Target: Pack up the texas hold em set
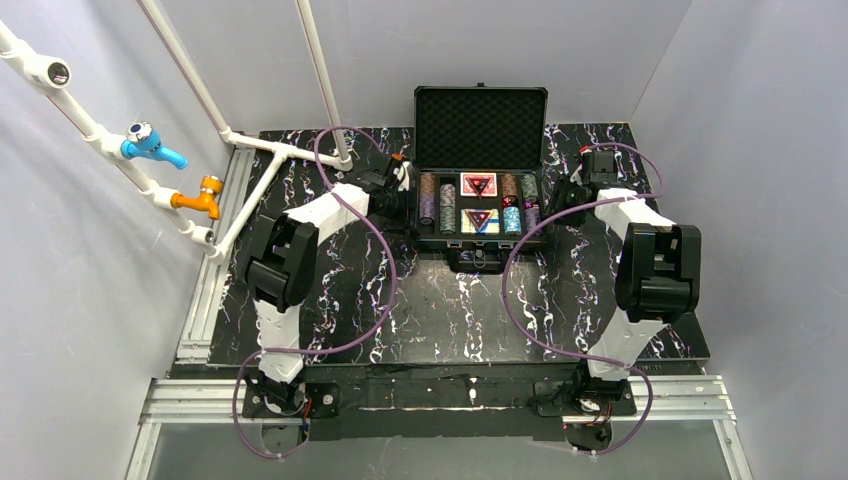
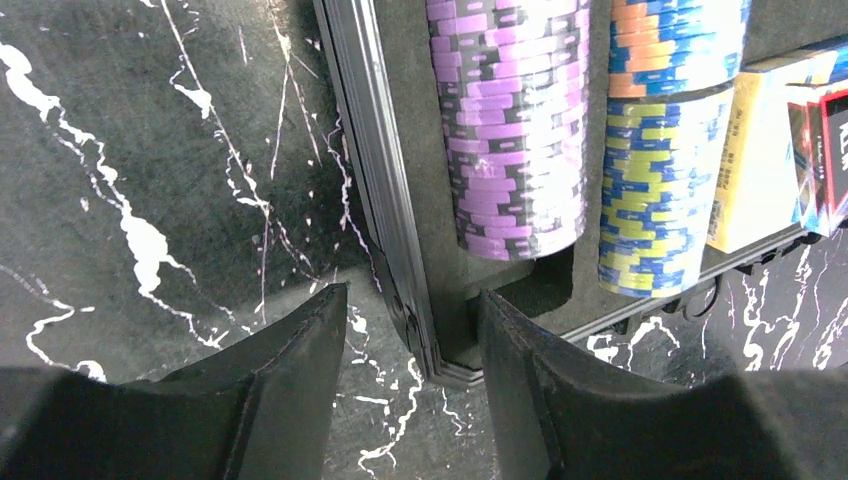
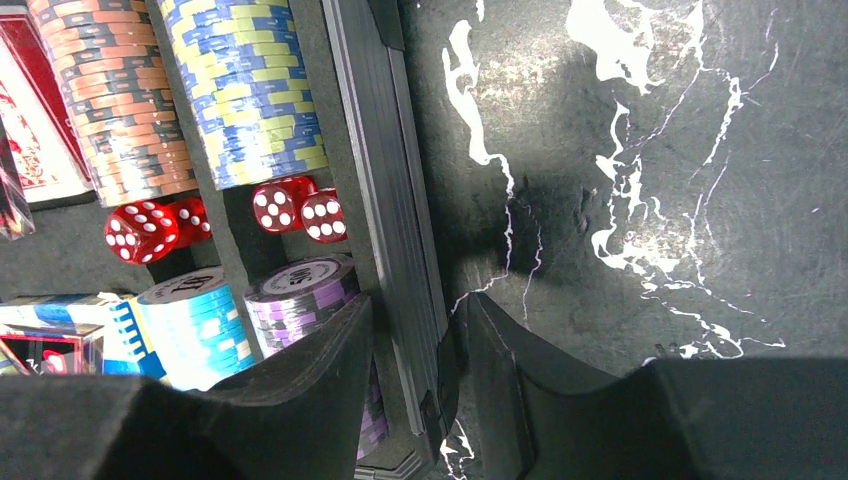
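Note:
The black case point(image 1: 480, 240) lies open at the back middle, its foam-lined lid point(image 1: 480, 125) standing upright. Chip stacks point(image 1: 436, 200), two card decks and two red triangles point(image 1: 478, 184) sit in its slots. My left gripper point(image 1: 403, 195) is open and straddles the case's left wall point(image 2: 385, 200) near a corner, by the purple chips point(image 2: 515, 130); its outer finger point(image 2: 300, 370) stands clear of the wall. My right gripper point(image 1: 560, 195) straddles the right wall point(image 3: 375, 180), its fingers point(image 3: 510, 380) close against it. Red dice point(image 3: 285, 205) lie among the chips.
A white pipe frame point(image 1: 270, 150) with a blue tap point(image 1: 150, 145) and an orange tap point(image 1: 200, 197) stands at the left. A small orange object point(image 1: 398, 157) sits by the left gripper. Grey walls close three sides. Purple cables point(image 1: 385, 270) loop over the marbled mat.

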`<action>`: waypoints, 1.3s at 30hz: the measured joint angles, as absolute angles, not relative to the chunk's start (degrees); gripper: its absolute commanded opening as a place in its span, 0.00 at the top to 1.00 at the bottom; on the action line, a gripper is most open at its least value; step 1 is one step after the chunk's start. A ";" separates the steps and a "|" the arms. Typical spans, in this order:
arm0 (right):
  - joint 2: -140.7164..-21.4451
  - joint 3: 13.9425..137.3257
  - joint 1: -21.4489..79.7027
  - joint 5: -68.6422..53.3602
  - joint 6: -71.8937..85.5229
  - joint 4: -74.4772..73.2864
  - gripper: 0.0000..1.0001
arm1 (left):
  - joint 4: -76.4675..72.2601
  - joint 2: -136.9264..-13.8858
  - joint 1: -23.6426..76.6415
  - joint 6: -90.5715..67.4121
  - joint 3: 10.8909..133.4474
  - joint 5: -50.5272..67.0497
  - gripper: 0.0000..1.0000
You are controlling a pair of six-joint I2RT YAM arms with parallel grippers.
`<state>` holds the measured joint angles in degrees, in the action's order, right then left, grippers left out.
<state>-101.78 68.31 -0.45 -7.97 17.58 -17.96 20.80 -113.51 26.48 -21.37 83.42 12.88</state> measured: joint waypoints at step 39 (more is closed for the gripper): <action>-85.06 49.82 -0.69 -16.16 20.82 -17.28 0.49 | 17.67 -109.25 28.42 -18.17 75.79 6.33 0.74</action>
